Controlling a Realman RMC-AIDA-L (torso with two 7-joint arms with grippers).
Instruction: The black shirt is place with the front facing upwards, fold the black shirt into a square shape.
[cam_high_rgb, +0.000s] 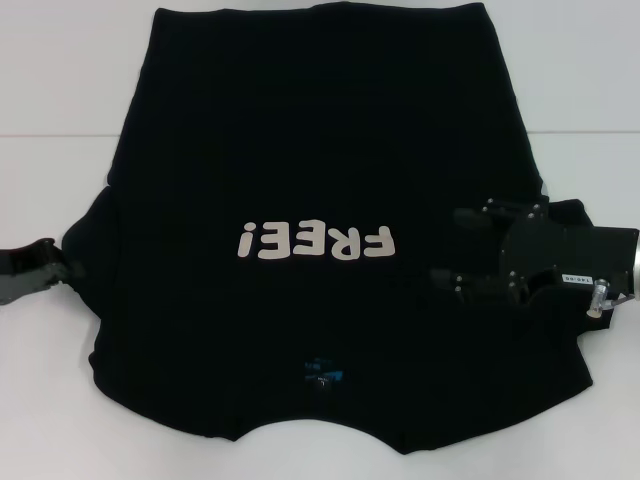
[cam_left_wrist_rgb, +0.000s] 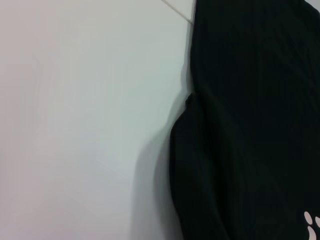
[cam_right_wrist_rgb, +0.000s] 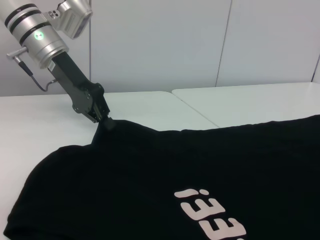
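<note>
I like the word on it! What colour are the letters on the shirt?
Cream-white letters on the black shirt, clearest in the head view.

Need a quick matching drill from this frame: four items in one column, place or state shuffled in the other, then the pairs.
Column 1:
1. left gripper
2. right gripper
3. FREE! lettering
4. blue label

Column 2:
A. cream, on the chest of the black shirt
B. at the neck, on the shirt's near edge
C. at the shirt's left sleeve, pinching the cloth
D. open, over the shirt's right side

Pairs: 1-C, 2-D, 3-A, 4-B
</note>
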